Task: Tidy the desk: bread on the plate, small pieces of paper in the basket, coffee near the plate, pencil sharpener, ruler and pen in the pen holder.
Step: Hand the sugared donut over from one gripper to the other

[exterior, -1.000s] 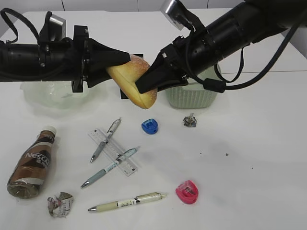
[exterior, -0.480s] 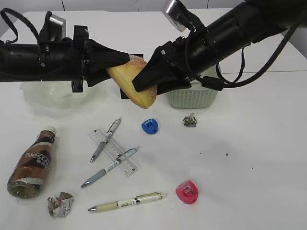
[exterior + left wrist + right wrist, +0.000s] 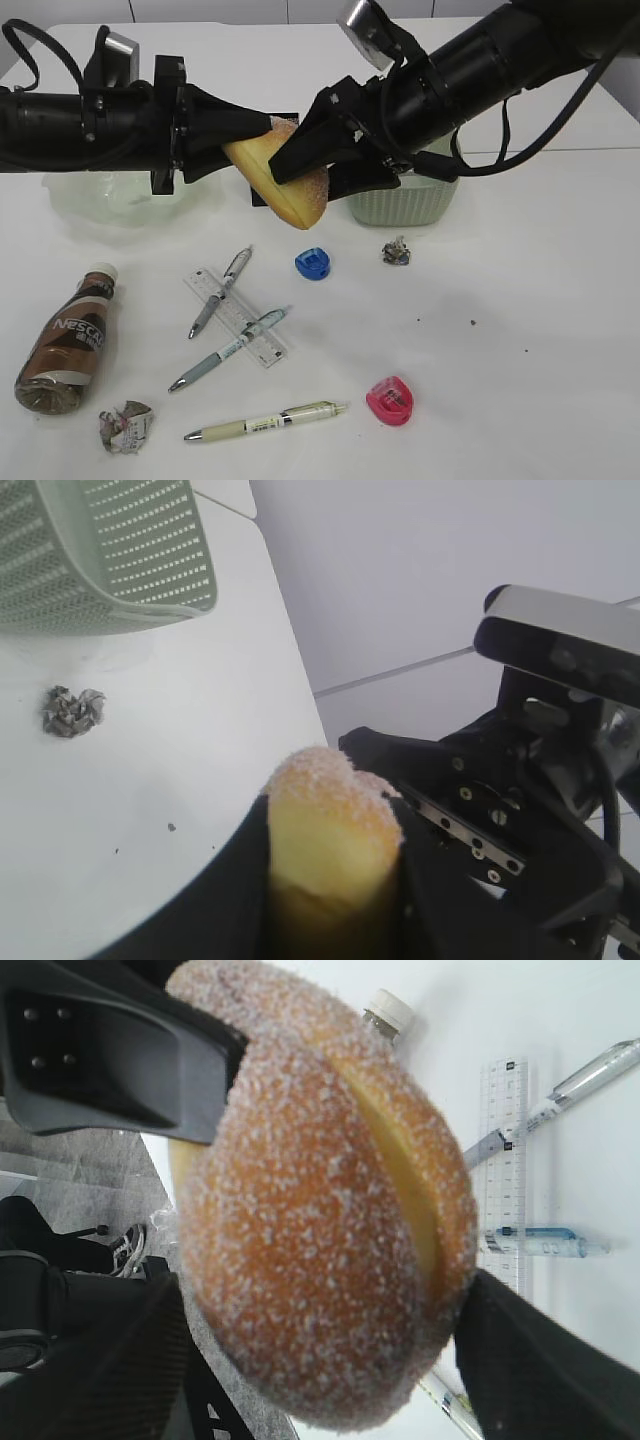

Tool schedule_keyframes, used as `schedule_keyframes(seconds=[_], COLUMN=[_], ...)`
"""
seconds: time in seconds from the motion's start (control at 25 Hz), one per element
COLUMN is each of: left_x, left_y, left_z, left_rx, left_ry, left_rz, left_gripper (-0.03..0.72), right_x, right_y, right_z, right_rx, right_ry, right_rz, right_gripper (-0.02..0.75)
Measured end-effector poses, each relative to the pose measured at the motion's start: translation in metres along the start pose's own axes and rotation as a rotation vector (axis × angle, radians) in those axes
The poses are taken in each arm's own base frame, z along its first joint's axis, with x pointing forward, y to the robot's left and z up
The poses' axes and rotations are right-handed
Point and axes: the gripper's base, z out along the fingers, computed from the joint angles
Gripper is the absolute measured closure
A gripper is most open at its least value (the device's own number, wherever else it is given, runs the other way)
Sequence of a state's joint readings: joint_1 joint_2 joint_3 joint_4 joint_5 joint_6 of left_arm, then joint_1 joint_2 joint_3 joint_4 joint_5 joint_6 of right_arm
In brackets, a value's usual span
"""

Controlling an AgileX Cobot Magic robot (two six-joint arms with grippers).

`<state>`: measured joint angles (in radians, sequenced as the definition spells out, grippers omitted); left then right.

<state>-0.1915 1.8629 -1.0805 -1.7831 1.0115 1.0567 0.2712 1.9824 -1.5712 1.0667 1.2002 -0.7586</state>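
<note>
— How are the arms posed?
— Both are held raised above the desk, reaching toward the middle from either side. The left arm (image 3: 80,125) is stretched almost level; the right arm (image 3: 480,70) is slanted downward from the upper right.
— And the left gripper (image 3: 262,135)?
— It is clamped on the bread (image 3: 285,185), the fingers (image 3: 240,880) pressed against both flanks.
— The right gripper (image 3: 318,170)?
— Its jaws are spread wide on either side of the bread, and a gap is seen between them and the crust.
</note>
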Motion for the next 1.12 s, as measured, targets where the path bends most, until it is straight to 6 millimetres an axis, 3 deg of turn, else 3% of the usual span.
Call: schedule_keyframes(seconds=[0.48, 0.84, 1.12], left_x=[-0.003, -0.003, -0.003], left_y=[0.003, 0.006, 0.007], left_z=[-0.009, -0.013, -0.013], left_rx=[0.01, -0.014, -0.016], left_ry=[0.015, 0.034, 0.035], left_rz=[-0.005, -0.004, -0.005], left_gripper=[0.492, 0.492, 0.491], right_x=[0.0, -0.002, 0.005], right_y=[0.001, 0.013, 0.005], right_z=[-0.003, -0.035, -0.049], right_rx=[0.008, 0.07, 0.197], right_ry=[-0.002, -0.042, 0.034], right_rz=[0.011, -0.041, -0.095], right_gripper=[0.142, 0.143, 0.148])
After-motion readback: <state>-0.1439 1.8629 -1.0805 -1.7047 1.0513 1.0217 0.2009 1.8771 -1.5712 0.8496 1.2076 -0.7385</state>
